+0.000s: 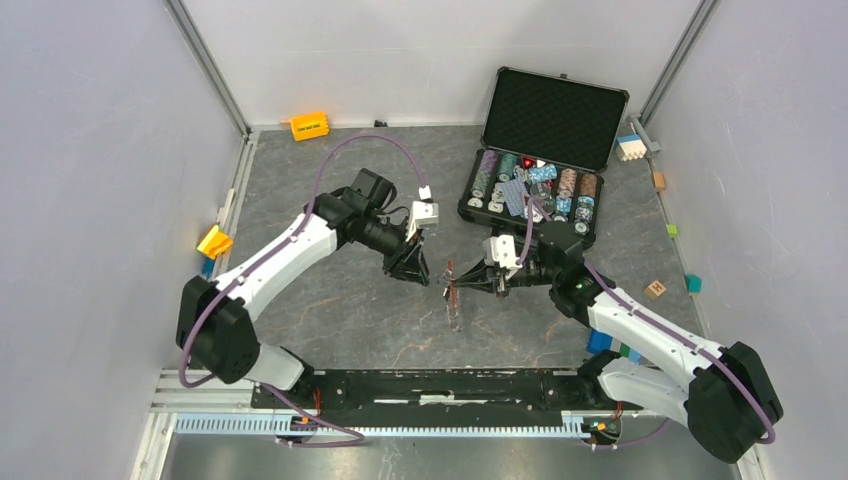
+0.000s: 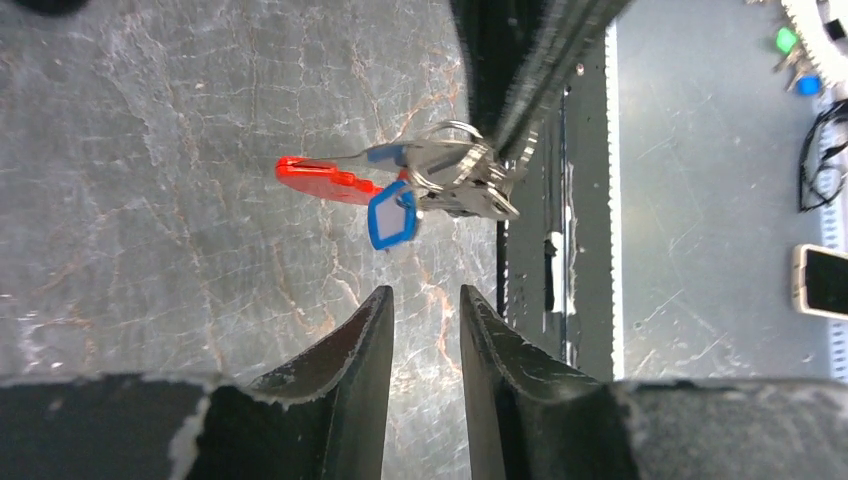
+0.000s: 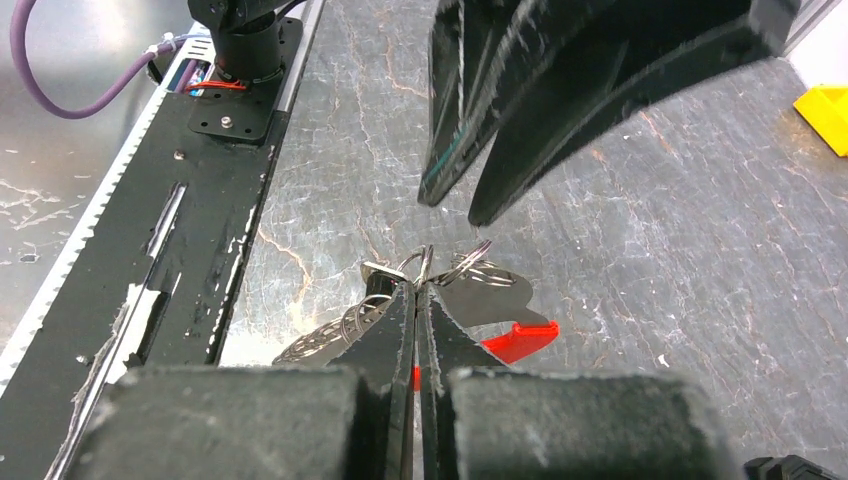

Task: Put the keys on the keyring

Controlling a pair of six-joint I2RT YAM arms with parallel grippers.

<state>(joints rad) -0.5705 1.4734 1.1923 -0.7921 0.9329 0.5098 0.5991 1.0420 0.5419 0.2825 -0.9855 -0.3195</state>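
Note:
The keyring, a silver loop with a red fob, hangs above the table in the pinch of my right gripper, which is shut on it. Silver keys and a blue-and-white tag bunch together at the ring. In the right wrist view the keys hang to the left of the fingers and the fob to the right. My left gripper is open and holds nothing, a short way from the bunch. From above, the left gripper sits just left of the keyring and the right gripper just right of it.
An open black case of poker chips stands at the back right. An orange block lies at the back wall and a yellow piece at the left edge. Small coloured blocks lie along the right side. The black base rail runs along the near edge.

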